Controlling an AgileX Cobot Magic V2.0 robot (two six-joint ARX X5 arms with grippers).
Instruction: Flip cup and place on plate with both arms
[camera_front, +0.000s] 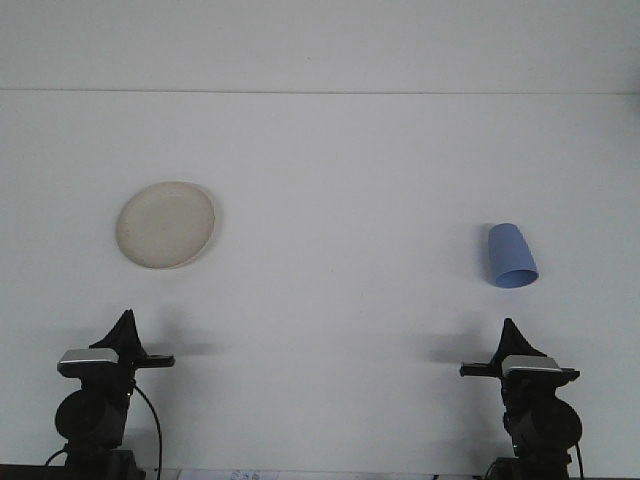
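Smooth white table (330, 180), round cream plate (166, 225), tapered blue cup (511, 256)

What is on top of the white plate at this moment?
Nothing lies on the plate; its whole surface shows bare. The blue cup sits far away on the right side of the table, on its side. What is under the cup cannot be seen.

On my desk (330, 180): one cream plate (166, 225), one blue cup (511, 256), my two arms' grippers, left (124, 325) and right (511, 332).
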